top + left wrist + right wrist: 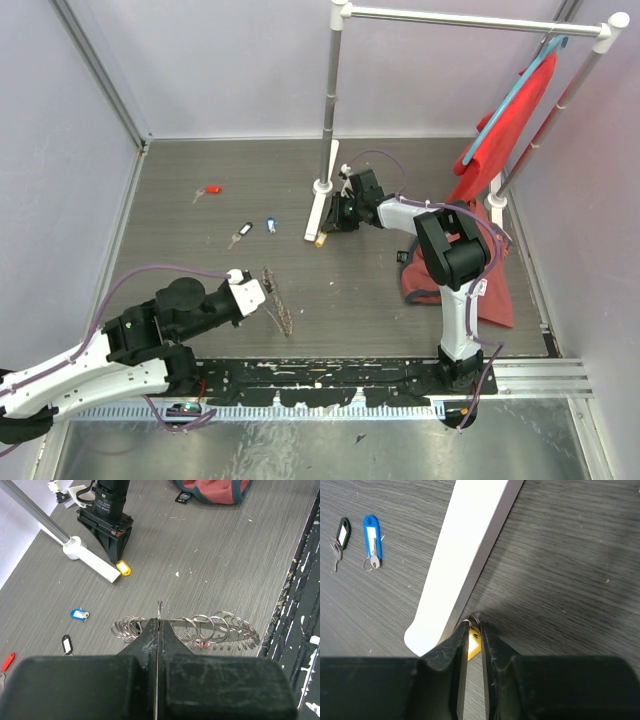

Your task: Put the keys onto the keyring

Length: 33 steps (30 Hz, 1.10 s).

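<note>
yellow key (473,650): right gripper (474,630) closing on it, snug against the white rack foot (465,555), probably to lift it
keyring (205,627): left gripper (158,625) clamped on it, steadying it for threading
blue key (371,535), black key (342,530): lying loose, 2 waiting their turn i guess

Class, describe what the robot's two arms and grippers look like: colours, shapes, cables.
Both the left arm and right arm have white shells with bulky black joints. A thin purple cable loops along each. The left gripper and right gripper are black blocks with tapered, scuffed fingers.
</note>
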Available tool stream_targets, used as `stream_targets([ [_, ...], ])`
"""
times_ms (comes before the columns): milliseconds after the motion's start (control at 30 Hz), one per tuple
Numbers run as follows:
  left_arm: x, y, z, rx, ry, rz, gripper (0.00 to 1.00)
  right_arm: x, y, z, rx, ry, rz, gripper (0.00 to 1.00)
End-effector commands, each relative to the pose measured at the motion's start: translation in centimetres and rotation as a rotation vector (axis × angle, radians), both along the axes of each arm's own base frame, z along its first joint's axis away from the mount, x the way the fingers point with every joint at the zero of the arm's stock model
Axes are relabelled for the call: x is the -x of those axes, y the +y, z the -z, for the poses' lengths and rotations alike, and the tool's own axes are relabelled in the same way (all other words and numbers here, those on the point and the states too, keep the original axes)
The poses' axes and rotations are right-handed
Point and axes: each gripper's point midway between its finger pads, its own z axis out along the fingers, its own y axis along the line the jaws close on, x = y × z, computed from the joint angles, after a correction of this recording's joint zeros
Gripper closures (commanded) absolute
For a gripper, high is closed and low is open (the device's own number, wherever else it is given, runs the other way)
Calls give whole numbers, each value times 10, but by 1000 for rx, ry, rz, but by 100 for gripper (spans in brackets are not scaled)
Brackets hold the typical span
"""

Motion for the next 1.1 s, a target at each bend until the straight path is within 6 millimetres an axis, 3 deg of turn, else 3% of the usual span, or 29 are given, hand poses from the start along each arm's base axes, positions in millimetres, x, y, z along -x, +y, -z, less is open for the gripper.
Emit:
stream_targets([
  [0,-3,-1,-14,40,-30,-7,100,-10,5,-13,-28,-40,-10,80],
  [200,-3,-1,-13,34,-31,-8,100,-11,7,-23,-48,-73,-20,90],
  [367,-3,-1,-13,35,-32,-9,100,-12,8,-48,-68,-156,-41,99],
  [633,-2,0,-18,58,-44,-4,100,-6,-6,-88,-20,-321,-84,99],
  [800,-4,0,-24,79,-50,-13,100,16,-16,-121,-17,-440,-142,99],
  [1067,-11,-6,-43,127,-84,-41,100,70,-43,-179,-25,-612,-175,99],
])
